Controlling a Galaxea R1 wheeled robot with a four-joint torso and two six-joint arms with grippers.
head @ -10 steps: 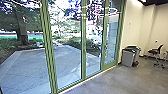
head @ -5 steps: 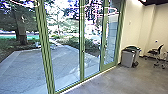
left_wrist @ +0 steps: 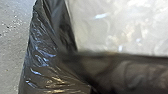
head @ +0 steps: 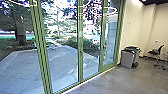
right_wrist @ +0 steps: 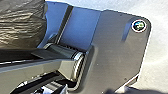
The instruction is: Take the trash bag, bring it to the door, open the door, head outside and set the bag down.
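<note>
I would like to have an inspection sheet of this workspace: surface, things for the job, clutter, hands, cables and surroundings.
Surface: smooth grey floor inside.
Job's things: black trash bag, creased and shiny, close to the left wrist camera; green-framed glass front with small dark fittings, perhaps door handles; it appears shut.
Clutter: grey bin and green-topped bin close together near the wall; office chair farther right.
Hands: whether open or shut, cannot tell.
Cables: nothing seen.
Surroundings: pale wall at the right; paved yard, tree trunk and greenery beyond the glass.
</note>
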